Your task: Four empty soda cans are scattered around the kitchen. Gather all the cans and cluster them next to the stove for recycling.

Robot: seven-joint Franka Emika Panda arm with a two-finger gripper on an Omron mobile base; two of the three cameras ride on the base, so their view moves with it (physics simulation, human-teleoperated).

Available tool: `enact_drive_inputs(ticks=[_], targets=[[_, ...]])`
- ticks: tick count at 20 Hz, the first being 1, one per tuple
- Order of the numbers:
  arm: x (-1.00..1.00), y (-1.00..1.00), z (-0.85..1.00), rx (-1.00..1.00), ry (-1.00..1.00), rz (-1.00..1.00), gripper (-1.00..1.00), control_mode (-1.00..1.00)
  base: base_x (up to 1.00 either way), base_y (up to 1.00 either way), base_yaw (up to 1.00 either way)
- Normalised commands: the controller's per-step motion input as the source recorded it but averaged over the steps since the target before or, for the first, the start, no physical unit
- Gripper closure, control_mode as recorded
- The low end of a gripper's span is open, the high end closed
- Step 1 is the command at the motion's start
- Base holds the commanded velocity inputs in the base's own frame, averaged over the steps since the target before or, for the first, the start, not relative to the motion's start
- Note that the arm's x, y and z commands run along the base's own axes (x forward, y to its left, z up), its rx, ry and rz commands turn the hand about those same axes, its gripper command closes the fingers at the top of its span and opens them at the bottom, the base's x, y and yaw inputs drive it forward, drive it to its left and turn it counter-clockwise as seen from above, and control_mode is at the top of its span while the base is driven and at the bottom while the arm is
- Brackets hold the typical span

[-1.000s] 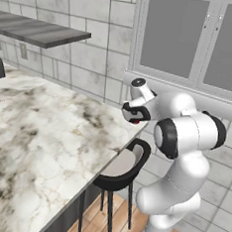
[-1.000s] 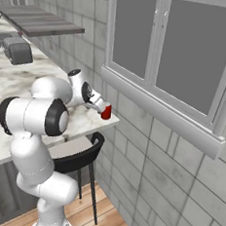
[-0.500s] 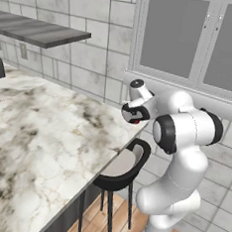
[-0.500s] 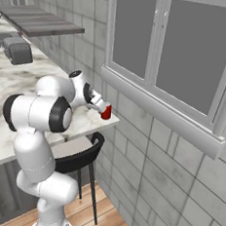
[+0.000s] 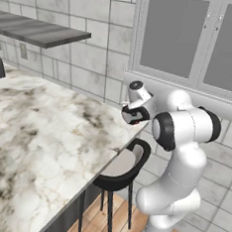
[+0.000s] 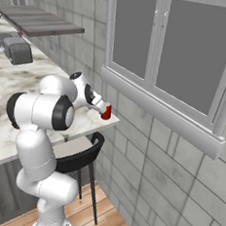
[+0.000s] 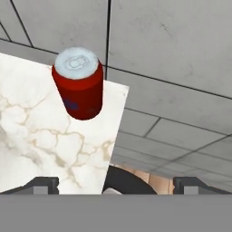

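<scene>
End effector [image 7: 116, 185] is standing wide open w/ nothing between the tips, hovering above the corner of the white-grey marble surface [image 7: 54, 149]. The short red soda can w/ silver top [image 7: 79, 84] is sitting upright ahead of it, near the surface's corner by the grey tiled wall [image 7: 172, 54], and is slightly left of centre between the tips, not touched yet. In the right base view the can [image 6: 106, 113] is peeking out red just past the wrist.

Vs. a sec ago: the white arm [image 5: 183, 139] is swinging its elbow round and the hand is edging closer to the can; opening unchanged, can unmoved. So approx. this is the approach to a pick, prob. early in the job; no stove visible from here. A black stool w/ pale seat [image 5: 121, 168] is tucked under the surface edge below. Next move likely needs a small shift left, then descent around the can.
</scene>
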Motion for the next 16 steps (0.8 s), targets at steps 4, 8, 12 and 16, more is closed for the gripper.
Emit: enact_drive_inputs(ticks=[4, 8, 12, 16], targets=[[0.10, -0.01, -0.09, 0.00, -0.03, -0.02, -1.00, -1.00, 0.00, 0.00, 0.00], [0.11, -0.05, -0.07, 0.00, -0.01, -0.02, -1.00, -1.00, 0.00, 0.00, 0.00], [0.16, -0.06, -0.05, 0.00, 0.00, -0.01, -1.00, -1.00, 0.00, 0.00, 0.00], [0.19, -0.01, -0.06, 0.00, 0.00, 0.00, -1.00, -1.00, 0.00, 0.00, 0.00]])
